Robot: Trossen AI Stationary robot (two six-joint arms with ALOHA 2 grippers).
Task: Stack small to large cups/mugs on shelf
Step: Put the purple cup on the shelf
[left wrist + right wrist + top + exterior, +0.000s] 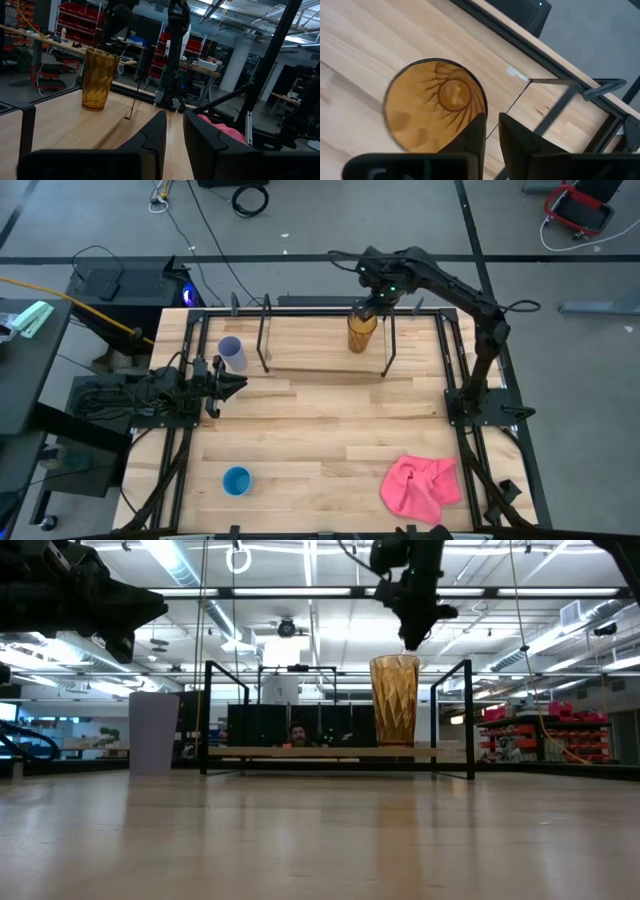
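Observation:
The amber-orange cup [361, 330] stands upright on its base on the shelf's wood board [320, 352], toward the board's right end; it also shows in the low view [394, 700] and the left wrist view [98, 80]. My right gripper [413, 640] hangs just above the cup's rim, fingers pointing down and shut, with a small gap to the rim in the low view. The right wrist view looks down into the cup [432, 107]. The lavender cup [232, 352] stands on the table left of the shelf. The blue cup [237, 480] stands near the front edge. My left gripper [238, 385] waits shut beside the lavender cup.
A pink cloth [420, 485] lies crumpled at the table's near right. The shelf's black rod frames [390, 345] rise at both ends of the board. The board's left and middle [290, 752] are bare. Black frame rails run along the table's sides.

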